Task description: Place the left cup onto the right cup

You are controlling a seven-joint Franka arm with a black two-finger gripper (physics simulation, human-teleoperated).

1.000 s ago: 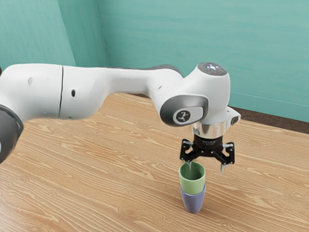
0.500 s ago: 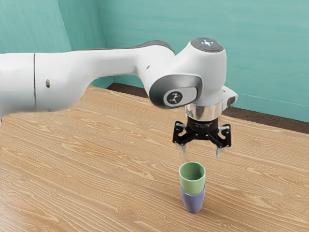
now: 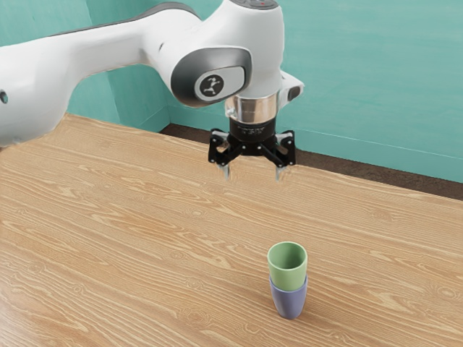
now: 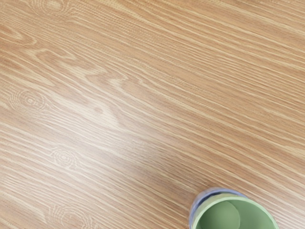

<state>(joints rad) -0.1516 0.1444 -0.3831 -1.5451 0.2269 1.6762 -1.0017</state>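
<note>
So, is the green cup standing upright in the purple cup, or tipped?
Upright. The green cup sits nested in the purple cup, its open mouth facing up and its rim level.

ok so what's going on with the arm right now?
The green cup sits nested in the purple cup on the table, so the stacking looks done. The claw hangs open and empty, well above the tabletop and off toward the exterior view's left of the stack, touching neither cup.
</note>
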